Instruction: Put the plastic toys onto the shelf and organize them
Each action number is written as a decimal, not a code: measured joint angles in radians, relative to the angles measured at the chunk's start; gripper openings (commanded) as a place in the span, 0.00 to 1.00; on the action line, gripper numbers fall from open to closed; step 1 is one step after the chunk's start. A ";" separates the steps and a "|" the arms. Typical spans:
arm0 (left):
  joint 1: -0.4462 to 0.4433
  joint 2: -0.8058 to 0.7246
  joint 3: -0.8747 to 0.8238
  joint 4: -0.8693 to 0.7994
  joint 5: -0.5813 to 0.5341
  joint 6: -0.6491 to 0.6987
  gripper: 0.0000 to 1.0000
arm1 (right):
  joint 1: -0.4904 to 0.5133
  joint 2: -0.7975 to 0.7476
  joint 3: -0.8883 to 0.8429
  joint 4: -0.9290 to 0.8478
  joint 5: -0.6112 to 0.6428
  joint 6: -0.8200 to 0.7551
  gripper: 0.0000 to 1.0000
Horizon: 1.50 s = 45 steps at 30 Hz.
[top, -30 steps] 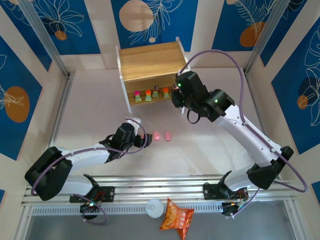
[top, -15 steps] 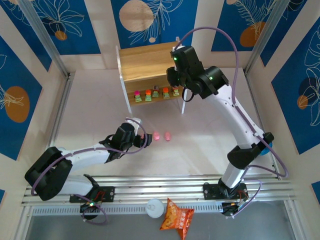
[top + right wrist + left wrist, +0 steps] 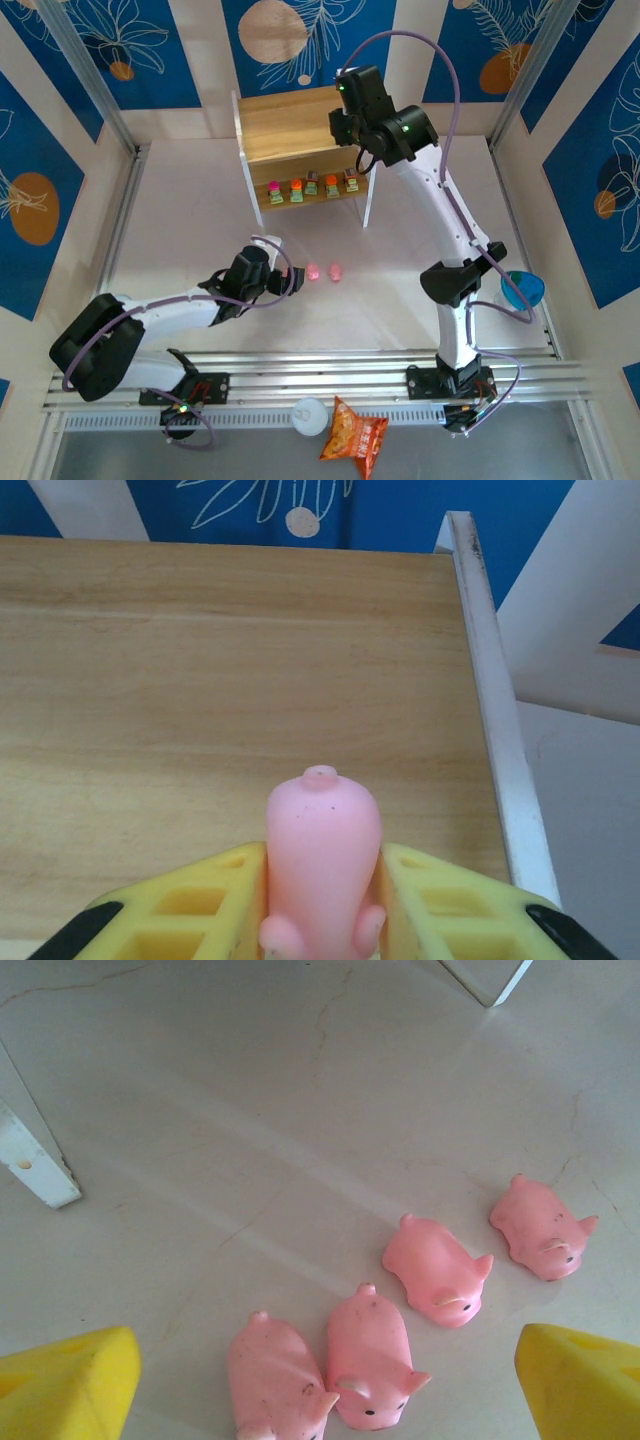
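Note:
In the right wrist view a pink pig (image 3: 322,865) is pinched tail-up in my right gripper (image 3: 322,910), just above the shelf's wooden top board (image 3: 200,680). From the top view, that gripper (image 3: 347,112) hovers over the right end of the shelf (image 3: 290,125). Several blocky toys (image 3: 313,186) stand in a row on the lower board. My left gripper (image 3: 286,276) hovers low over the table, open, its yellow fingers (image 3: 65,1390) spread either side of several pink pigs (image 3: 372,1360) lying on the surface. Two of those pigs (image 3: 324,271) lie just right of it.
An orange snack bag (image 3: 352,432) and a white round lid (image 3: 311,415) lie in front of the arm bases. A blue dish (image 3: 522,288) sits at the right. White shelf legs (image 3: 40,1170) stand near the left gripper. Blue patterned walls enclose the table.
My right arm has swung up and forward from beside the lower board to over the shelf's top, pig still gripped. The left arm and the pigs on the table have not moved.

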 measured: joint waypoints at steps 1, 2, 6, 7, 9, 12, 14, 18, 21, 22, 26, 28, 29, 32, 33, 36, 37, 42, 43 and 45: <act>0.000 0.000 0.000 0.000 0.000 0.000 0.96 | -0.006 0.004 0.000 -0.003 -0.001 -0.003 0.31; 0.000 0.000 0.001 0.000 0.000 0.000 0.96 | -0.011 0.007 0.002 -0.008 0.000 -0.003 0.31; 0.000 0.000 0.002 0.000 0.000 0.000 0.96 | -0.024 0.014 0.006 -0.014 0.000 -0.003 0.32; 0.000 0.000 0.002 0.001 0.001 0.000 0.96 | -0.027 0.016 0.009 -0.016 0.000 -0.003 0.32; 0.000 0.000 0.002 0.000 0.004 0.000 0.96 | -0.030 0.024 0.021 -0.017 0.000 -0.003 0.32; 0.000 0.000 0.002 0.000 0.011 -0.001 0.96 | -0.030 0.036 0.028 -0.017 0.001 -0.006 0.32; 0.000 0.000 0.002 0.000 0.011 0.000 0.96 | -0.030 0.045 0.028 -0.017 0.003 -0.008 0.32; 0.000 0.000 0.002 0.000 0.011 0.000 0.96 | -0.030 0.059 0.028 -0.017 0.006 -0.014 0.32; 0.000 0.000 0.002 0.000 0.011 -0.001 0.96 | -0.030 0.063 0.028 -0.017 0.015 -0.016 0.32; 0.000 0.000 0.002 0.000 0.011 0.000 0.96 | -0.030 0.063 0.028 -0.017 0.019 -0.018 0.32; 0.000 0.000 0.002 0.000 0.011 -0.001 0.96 | -0.030 0.063 0.028 -0.017 0.027 -0.026 0.32; 0.000 0.000 0.002 0.000 0.011 -0.001 0.96 | -0.030 0.063 0.028 -0.017 0.030 -0.030 0.32; 0.000 0.000 0.002 0.000 0.011 0.000 0.96 | -0.030 0.063 0.027 -0.017 0.031 -0.030 0.32; 0.000 0.000 0.002 0.000 0.011 -0.001 0.96 | -0.030 0.063 0.023 -0.016 0.041 -0.034 0.34; 0.000 0.000 0.002 0.000 0.011 -0.001 0.96 | -0.030 0.063 0.020 -0.016 0.045 -0.037 0.35; 0.000 0.000 0.002 0.000 0.011 0.000 0.96 | -0.030 0.063 0.016 -0.012 0.055 -0.041 0.36; 0.000 0.000 0.002 0.000 0.011 0.000 0.96 | -0.030 0.063 0.016 -0.011 0.056 -0.045 0.38; 0.000 0.000 0.003 0.001 0.011 -0.001 0.96 | -0.029 0.063 0.016 -0.009 0.064 -0.056 0.44; 0.000 0.000 0.003 0.001 0.011 0.000 0.96 | -0.029 0.063 0.016 -0.009 0.066 -0.056 0.44; 0.000 0.000 0.003 0.000 0.011 -0.001 0.96 | -0.029 0.063 0.016 -0.009 0.068 -0.056 0.45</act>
